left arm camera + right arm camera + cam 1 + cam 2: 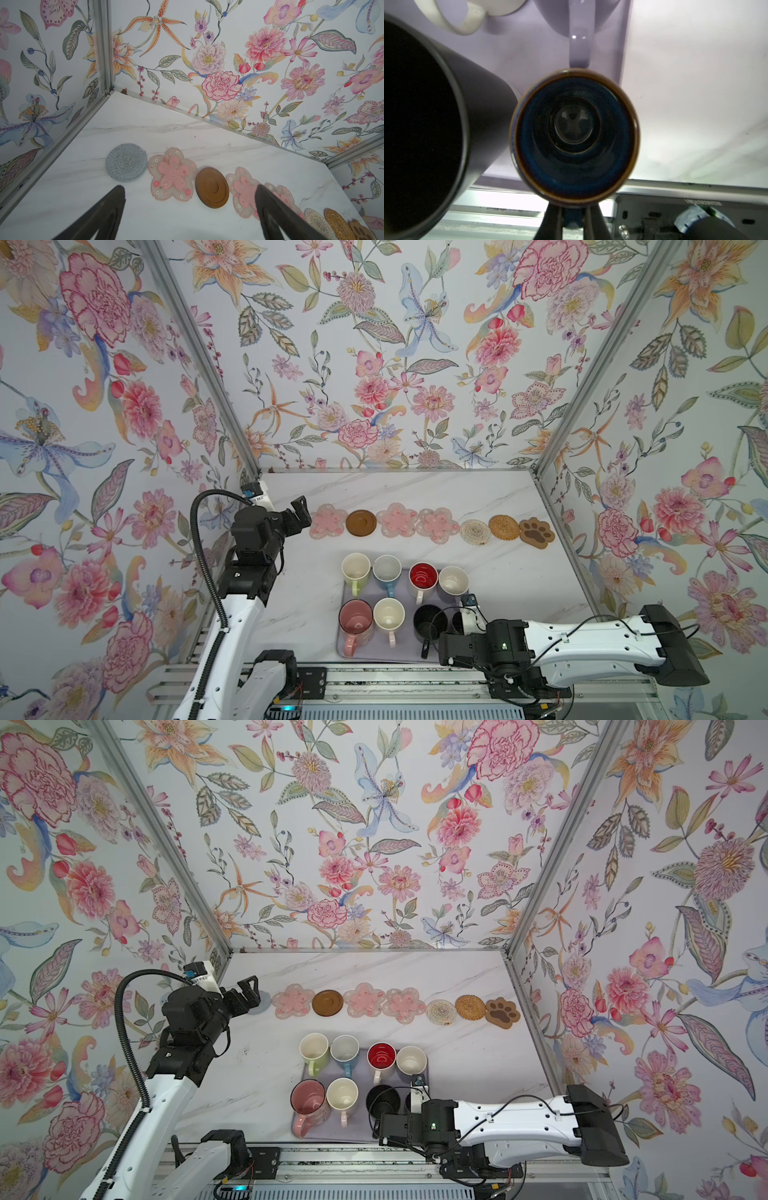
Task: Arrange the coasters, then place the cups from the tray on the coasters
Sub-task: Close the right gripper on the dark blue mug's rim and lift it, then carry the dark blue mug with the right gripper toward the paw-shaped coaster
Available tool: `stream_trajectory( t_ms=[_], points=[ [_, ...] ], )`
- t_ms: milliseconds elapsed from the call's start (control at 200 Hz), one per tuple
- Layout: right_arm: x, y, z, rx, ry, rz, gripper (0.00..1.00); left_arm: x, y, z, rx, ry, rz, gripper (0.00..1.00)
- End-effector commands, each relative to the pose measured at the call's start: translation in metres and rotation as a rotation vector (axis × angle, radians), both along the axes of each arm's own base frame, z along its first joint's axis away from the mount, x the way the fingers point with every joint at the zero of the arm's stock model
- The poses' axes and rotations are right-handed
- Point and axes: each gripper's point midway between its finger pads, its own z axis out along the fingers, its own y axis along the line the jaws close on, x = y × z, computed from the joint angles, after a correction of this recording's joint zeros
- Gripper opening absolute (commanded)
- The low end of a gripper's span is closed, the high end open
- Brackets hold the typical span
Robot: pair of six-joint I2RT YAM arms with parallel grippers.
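Marble tabletop (415, 493), floral-papered walls on three sides. Coaster stage reads as done, operator: you have all eight laid in one line across the middle of both top views, each touching or just beside its neighbour. The grey round coaster (126, 162) is at the left end (half hidden behind the arm in a top view, plain in the left wrist view). Next come a pink flower coaster (328, 523), brown disc (361, 523), two more pink flower coasters (397, 519), pale woven round (475, 531), tan woven round (504, 527), and the paw coaster (537, 533) at the right end. None carries a cup. Cup stage is barely opened. The tray (374, 653) sits low centre of the frame. On it you can count the lime-green mug (355, 570), blue mug (387, 570), red-lined white mug (423, 577) and lavender mug (453, 581) in the upper row, then the tall pink mug (355, 619), cream mug (388, 615) and black mug (430, 621) in the lower row. The eighth, the small navy mug (574, 135), stands at the tray's lower right corner under your right arm. Your right gripper (573, 214) has its fingers pinched narrow on that mug's handle; whether the base is off the tray I cannot tell. Your left gripper (190, 187) hangs above the left end of the line, fingers spread wide, holding nothing. By my reckoning: eight placements left, the first one in hand.
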Motion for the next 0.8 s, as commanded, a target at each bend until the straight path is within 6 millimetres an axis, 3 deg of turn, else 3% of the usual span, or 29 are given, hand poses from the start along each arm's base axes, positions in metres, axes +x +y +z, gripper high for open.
stream_trajectory(
  t_ms=[0,255,565,796],
  points=[
    [0.013,-0.015,0.025,0.0,-0.056,-0.041,0.0,-0.003,-0.001,-0.006,0.0,0.016,-0.005,0.99],
    [0.035,-0.038,0.044,-0.014,-0.073,-0.127,0.0,-0.003,-0.002,-0.005,-0.004,0.013,-0.006,0.99],
    [0.085,-0.081,0.073,-0.049,-0.14,-0.273,0.0,-0.004,-0.001,-0.004,-0.003,0.011,-0.003,0.99],
    [0.155,-0.111,0.091,-0.034,-0.192,-0.345,0.0,-0.003,-0.002,-0.006,-0.013,0.015,-0.005,0.99]
  ],
)
